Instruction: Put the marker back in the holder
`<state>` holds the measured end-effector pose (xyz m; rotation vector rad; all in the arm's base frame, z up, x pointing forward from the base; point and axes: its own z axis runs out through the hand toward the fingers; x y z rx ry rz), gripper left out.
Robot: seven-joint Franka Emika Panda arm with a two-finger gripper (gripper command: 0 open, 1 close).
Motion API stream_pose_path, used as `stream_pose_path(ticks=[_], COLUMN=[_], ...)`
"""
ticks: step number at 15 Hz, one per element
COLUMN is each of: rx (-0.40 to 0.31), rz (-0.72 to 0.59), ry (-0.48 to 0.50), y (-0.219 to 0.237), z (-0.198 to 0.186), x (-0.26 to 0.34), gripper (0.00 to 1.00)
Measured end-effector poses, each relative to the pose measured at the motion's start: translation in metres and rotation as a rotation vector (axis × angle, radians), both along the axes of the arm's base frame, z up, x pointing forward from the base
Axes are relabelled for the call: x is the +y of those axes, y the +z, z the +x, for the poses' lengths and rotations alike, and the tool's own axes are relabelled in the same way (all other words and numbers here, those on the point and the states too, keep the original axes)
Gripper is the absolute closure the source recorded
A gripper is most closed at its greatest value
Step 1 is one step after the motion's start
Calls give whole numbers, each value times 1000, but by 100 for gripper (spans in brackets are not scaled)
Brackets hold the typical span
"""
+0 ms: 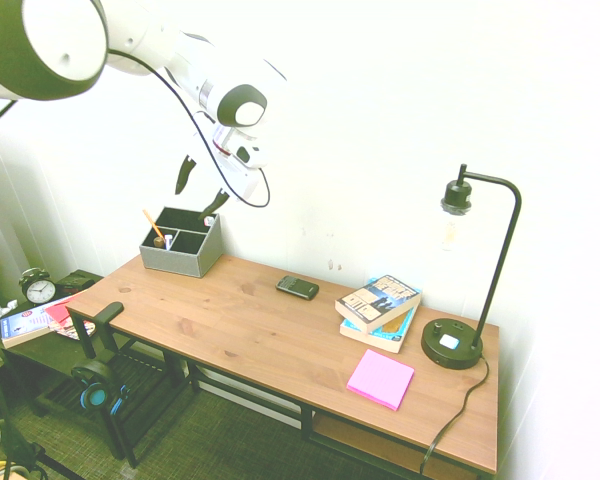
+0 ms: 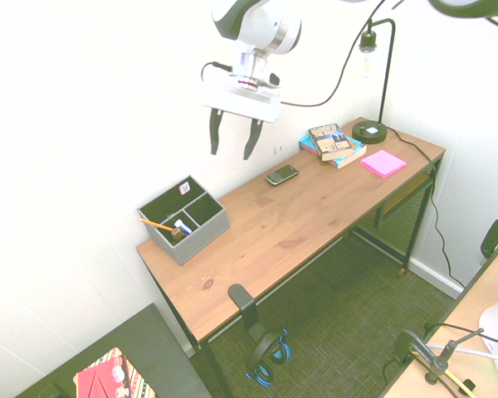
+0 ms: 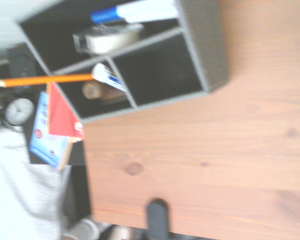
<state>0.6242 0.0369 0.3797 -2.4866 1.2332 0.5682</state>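
Observation:
The grey holder (image 1: pixel 180 243) (image 2: pixel 184 222) (image 3: pixel 205 45) stands at the desk's end near the wall. The marker (image 3: pixel 135 11), white-barrelled with a blue cap, leans inside the holder's long compartment. Its end shows at the holder's wall-side corner (image 1: pixel 209 220). An orange pencil (image 3: pixel 45 79) (image 2: pixel 156 224) sticks out of a smaller compartment beside a small white and blue item (image 3: pixel 107 77). My gripper (image 1: pixel 201 190) (image 2: pixel 233 137) hangs in the air above the holder, open, with nothing between its fingers and clear of the marker.
On the desk lie a dark phone (image 1: pixel 297 287), stacked books (image 1: pixel 380 310), a pink sticky pad (image 1: pixel 380 379) and a black lamp base (image 1: pixel 452 343). Headphones (image 1: pixel 100 385) hang at the desk's front corner. A low side table holds an alarm clock (image 1: pixel 38 288).

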Motion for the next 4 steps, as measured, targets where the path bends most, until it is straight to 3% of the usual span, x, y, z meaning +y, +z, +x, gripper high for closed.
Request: stream_pose_path(ticks=[4], rx=[-18], rz=[-244], ry=[126], y=[8], z=[-59], x=[-24], gripper=[0])
